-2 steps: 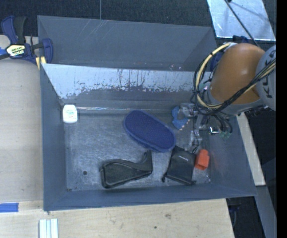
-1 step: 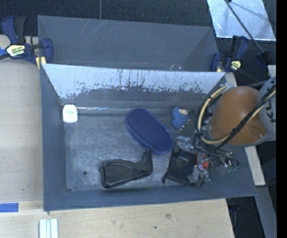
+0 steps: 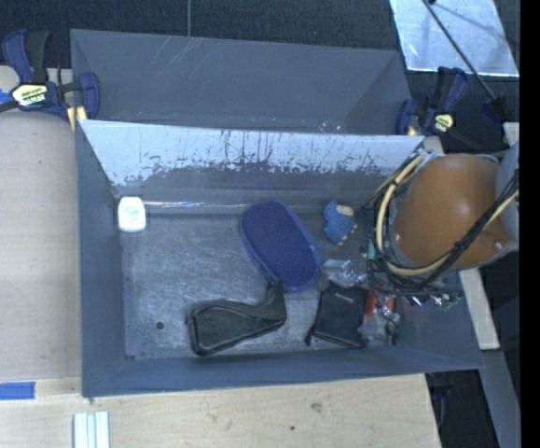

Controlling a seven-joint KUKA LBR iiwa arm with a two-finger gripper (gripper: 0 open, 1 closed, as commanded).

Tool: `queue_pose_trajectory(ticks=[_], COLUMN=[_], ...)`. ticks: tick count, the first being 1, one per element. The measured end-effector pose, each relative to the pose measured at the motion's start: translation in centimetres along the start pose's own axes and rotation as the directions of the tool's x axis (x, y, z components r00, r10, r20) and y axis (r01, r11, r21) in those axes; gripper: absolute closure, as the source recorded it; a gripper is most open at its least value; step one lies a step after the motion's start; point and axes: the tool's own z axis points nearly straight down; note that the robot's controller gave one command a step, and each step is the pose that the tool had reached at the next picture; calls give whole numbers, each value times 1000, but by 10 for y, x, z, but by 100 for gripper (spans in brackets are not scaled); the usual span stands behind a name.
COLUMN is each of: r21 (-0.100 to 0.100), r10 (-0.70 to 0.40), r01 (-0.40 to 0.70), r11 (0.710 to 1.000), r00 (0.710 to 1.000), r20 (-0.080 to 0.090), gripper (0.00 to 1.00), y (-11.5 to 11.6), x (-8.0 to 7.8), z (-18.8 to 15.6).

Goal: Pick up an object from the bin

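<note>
The gripper (image 3: 358, 292), spread or closed I cannot tell, is just beside the black flat piece (image 3: 337, 323) and the blue oval brush (image 3: 279, 244); it may catch both, or push 1 away.

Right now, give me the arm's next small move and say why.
Probably a short drop onto the black block: the gripper sits right by it at the view's right end of the bin, with the blue oval pad close beside.

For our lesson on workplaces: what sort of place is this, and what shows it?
Probably a robotics lab test rig: a robot arm reaches into a grey metal bin of loose things, like a blue oval object.
</note>
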Motion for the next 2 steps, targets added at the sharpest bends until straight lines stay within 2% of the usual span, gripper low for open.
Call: queue_pose_trajectory(ticks=[1, 2], r21=[-2, -7], r10=[-257, -244], r01=[257, 244], r11=[966, 970], r00=[966, 970], r20=[-2, -4], gripper=[0, 0], y=[-11, -14], x=[-16, -5], z=[1, 33])
